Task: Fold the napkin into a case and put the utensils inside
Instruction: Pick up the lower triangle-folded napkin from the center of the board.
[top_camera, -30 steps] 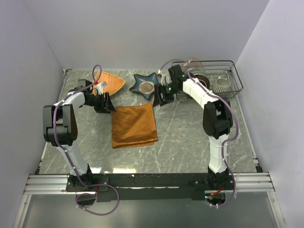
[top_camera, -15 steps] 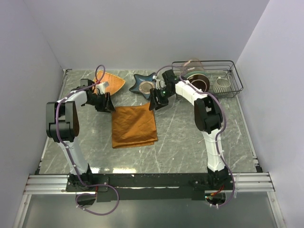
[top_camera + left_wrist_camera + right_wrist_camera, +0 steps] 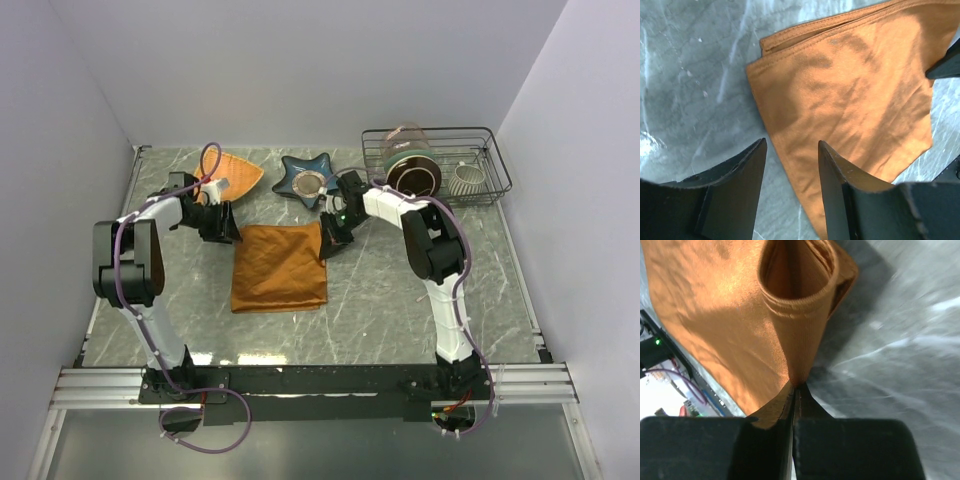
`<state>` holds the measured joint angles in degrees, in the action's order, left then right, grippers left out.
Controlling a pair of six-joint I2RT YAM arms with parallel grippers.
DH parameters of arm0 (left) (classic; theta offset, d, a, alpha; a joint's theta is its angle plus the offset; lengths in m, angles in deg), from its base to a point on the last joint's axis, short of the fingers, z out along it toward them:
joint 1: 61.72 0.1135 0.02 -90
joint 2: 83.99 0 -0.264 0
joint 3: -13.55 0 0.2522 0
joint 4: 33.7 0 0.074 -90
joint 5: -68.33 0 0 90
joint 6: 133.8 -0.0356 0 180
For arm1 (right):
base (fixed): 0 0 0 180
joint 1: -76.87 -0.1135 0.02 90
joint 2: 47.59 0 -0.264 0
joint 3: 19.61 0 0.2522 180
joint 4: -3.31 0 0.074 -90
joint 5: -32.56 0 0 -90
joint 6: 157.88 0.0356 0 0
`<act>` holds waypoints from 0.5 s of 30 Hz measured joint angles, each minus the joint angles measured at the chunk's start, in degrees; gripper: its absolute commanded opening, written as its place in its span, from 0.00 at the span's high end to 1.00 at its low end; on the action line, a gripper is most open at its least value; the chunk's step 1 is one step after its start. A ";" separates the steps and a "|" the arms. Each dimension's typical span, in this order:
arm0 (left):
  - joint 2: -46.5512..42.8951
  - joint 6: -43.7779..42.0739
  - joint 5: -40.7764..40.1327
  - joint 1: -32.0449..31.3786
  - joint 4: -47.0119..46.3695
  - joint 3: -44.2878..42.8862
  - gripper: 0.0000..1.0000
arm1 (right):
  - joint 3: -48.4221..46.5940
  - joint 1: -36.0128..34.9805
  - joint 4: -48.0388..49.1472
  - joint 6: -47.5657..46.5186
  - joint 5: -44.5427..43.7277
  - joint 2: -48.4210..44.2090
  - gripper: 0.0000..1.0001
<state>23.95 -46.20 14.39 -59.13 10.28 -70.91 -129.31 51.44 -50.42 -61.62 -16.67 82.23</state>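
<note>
Napkin [image 3: 280, 266] lies folded mid-desk [image 3: 400, 300], with a layered hem showing at one corner. Right hand [image 3: 794, 390] is clenched on the napkin's right edge, the cloth pinched up into a loop. Left hand [image 3: 791, 145] is released, jaws apart, straddling the left edge. Star dish [image 3: 304, 180] and woven plate [image 3: 235, 172] sit beyond the far edge; marble shows on the other sides.

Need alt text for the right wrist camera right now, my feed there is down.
The right gripper is shut on an edge of the rust-orange napkin, pinching it so the cloth rises into an open loop above the grip. The rest of the napkin spreads to the left, and grey marbled table shows to the right.
</note>
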 measured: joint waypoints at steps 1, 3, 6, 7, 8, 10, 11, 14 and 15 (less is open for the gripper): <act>-0.48 0.00 0.00 0.00 0.02 0.20 0.49 | 0.50 -0.15 -0.02 0.11 0.11 -0.37 1.00; -1.49 0.00 0.00 0.00 -0.04 0.74 0.49 | 2.34 -0.48 0.11 0.26 0.44 -1.62 1.00; -2.97 0.00 0.04 0.00 -0.22 1.88 0.49 | 4.72 -0.61 -0.11 0.33 0.98 -4.24 1.00; -3.41 0.00 0.04 0.00 -0.26 2.29 0.50 | 5.29 -0.72 -0.13 0.31 1.16 -5.20 1.00; -3.93 0.02 0.04 0.00 -0.50 2.86 0.50 | 5.62 -0.85 -0.17 0.31 1.33 -5.97 1.00; -4.63 0.02 0.04 0.00 -0.61 3.93 0.51 | 6.05 -0.92 -0.15 0.35 1.88 -7.28 1.00; -4.79 0.02 0.09 0.00 -0.61 4.31 0.51 | 6.08 -0.96 -0.17 0.52 2.27 -7.72 1.00; -5.05 0.02 0.07 0.00 -0.63 5.35 0.51 | 6.58 -1.07 0.28 1.40 3.23 -8.63 1.00; -5.11 0.02 0.04 0.00 -0.66 5.68 0.51 | 7.61 -1.07 0.79 1.73 3.54 -9.31 1.00</act>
<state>18.83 -46.17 14.43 -59.13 9.63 -65.22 -121.71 50.37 -49.63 -59.89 -13.13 72.92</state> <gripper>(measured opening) 0.490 0.010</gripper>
